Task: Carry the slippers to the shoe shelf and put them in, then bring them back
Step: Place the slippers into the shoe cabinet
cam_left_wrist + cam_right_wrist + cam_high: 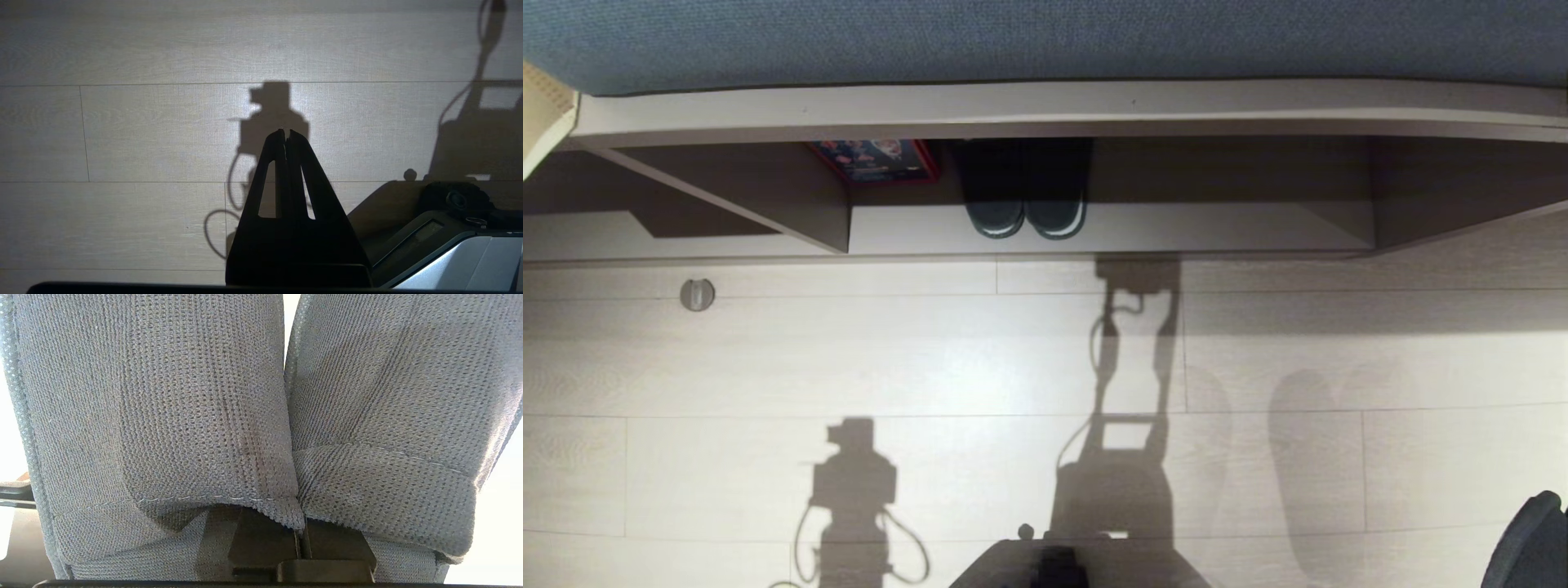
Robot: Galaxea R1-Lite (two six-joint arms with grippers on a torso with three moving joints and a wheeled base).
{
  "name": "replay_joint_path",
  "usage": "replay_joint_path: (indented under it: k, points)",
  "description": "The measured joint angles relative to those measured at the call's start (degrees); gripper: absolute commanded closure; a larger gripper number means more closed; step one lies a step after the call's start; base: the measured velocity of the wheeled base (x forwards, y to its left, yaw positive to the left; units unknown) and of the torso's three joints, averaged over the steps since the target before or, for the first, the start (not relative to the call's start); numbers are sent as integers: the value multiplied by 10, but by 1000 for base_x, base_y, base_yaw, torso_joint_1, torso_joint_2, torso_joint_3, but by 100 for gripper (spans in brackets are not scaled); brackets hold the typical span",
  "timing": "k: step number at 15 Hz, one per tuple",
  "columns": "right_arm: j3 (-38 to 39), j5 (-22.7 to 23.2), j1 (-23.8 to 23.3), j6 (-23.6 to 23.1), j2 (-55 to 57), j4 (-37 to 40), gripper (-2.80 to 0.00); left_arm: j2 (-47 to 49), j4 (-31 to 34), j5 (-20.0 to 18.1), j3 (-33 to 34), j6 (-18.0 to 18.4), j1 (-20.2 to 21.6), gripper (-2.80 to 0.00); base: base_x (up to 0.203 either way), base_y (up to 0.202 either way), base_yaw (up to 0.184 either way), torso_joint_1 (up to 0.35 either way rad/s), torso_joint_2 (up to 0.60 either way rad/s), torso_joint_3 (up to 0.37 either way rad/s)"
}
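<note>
The two slate-grey knitted slippers [163, 416] fill the right wrist view side by side, bands toward the camera. My right gripper [300, 537] is shut on the inner edges of both bands where they meet; its fingertips are hidden under the fabric. In the head view the shoe shelf [1176, 233] runs across the far side of the floor, a low pale cubby with a shadowed inside and a slanted divider [792, 204]. My left gripper [286, 131] hangs shut and empty over the bare floor.
A darker pair of slippers [1025, 214] with white sole rims stands in the shelf, beside a red and blue box [874, 159]. Blue fabric [1045, 41] lies over the shelf top. A round metal stop [697, 294] sits on the floor. My base [449, 245] shows beside the left gripper.
</note>
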Motion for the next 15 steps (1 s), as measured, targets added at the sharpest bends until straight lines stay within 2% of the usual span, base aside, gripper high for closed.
replay_joint_path:
  k: [15]
  points:
    - [0,1,0,-2,0,0,0,0,0,0,0,0,0,0,0,0,0,3,3,-195]
